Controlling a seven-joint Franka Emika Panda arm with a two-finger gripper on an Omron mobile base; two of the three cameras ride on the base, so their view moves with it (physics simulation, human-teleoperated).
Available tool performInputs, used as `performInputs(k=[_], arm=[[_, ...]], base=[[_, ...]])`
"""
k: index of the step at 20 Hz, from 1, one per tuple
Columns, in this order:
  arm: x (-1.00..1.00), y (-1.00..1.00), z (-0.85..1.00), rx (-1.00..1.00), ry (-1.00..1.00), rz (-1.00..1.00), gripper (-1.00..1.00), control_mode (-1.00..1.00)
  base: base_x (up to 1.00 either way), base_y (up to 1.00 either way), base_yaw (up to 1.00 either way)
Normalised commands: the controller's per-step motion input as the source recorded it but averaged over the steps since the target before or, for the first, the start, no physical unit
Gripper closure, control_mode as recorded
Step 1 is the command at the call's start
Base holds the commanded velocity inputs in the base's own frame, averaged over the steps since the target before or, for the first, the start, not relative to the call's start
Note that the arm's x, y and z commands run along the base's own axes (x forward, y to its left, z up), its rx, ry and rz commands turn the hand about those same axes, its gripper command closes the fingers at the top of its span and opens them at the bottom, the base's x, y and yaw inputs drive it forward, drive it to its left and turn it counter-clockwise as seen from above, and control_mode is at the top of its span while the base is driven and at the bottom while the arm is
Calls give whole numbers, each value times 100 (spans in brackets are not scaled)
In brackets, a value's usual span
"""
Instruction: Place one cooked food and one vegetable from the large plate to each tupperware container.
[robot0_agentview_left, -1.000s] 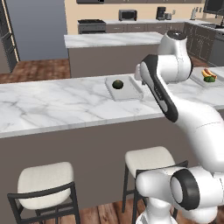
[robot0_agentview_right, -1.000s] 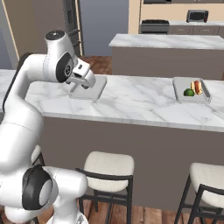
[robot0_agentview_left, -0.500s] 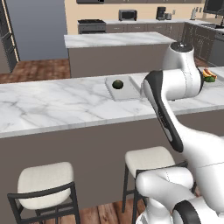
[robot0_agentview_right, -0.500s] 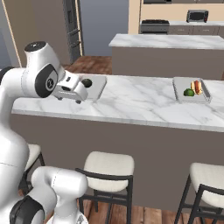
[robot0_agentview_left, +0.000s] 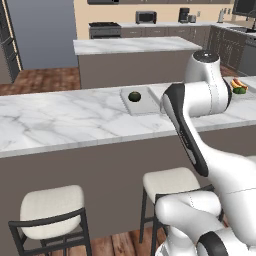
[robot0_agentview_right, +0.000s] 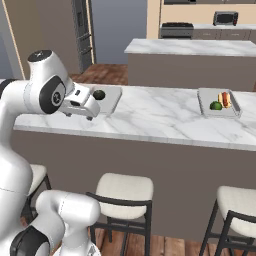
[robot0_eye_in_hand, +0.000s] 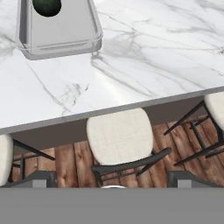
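Left base view: a shallow rectangular tray (robot0_agentview_left: 141, 100) lies on the marble desk (robot0_agentview_left: 65, 120) with one dark green round vegetable (robot0_agentview_left: 133, 96) in its left half; the rest of its floor is bare. At the far right edge, past the arm's white elbow, a red and orange food (robot0_agentview_left: 236, 84) sits beside a green piece (robot0_agentview_left: 241, 90), and the dish under them is too hidden to make out.

Right base view: the near tray (robot0_agentview_right: 109, 97) holds the same dark vegetable (robot0_agentview_right: 99, 94) at its left end. The tool (robot0_agentview_right: 86, 113) hangs just beside that tray, over the front edge of the desk (robot0_agentview_right: 160, 120). Well apart to the right, a second tray (robot0_agentview_right: 218, 105) carries a green vegetable (robot0_agentview_right: 216, 105) touching a red sausage-like food (robot0_agentview_right: 224, 99).

Hand view: the tool (robot0_eye_in_hand: 112, 183) is spread wide and grips nothing, its two dark fingertips (robot0_eye_in_hand: 41, 178) far apart at the bottom. Past them, a tray (robot0_eye_in_hand: 59, 31) rests on the marble with the dark vegetable (robot0_eye_in_hand: 47, 6) at its far end, cut by the picture's edge. A pale-cushioned stool (robot0_eye_in_hand: 120, 138) stands on wood floor beneath the desk edge.
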Motion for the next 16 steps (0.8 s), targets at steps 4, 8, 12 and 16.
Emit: performInputs(k=[4,8,12,16], arm=[[0,0,0,0,0,0,-100,100],[0,0,0,0,0,0,-100,100],[0,0,0,0,0,0,-100,100],[0,0,0,0,0,0,-100,100]], base=[[-1,-54,0],[0,-91,1],[0,-100,0],[0,-100,0]])
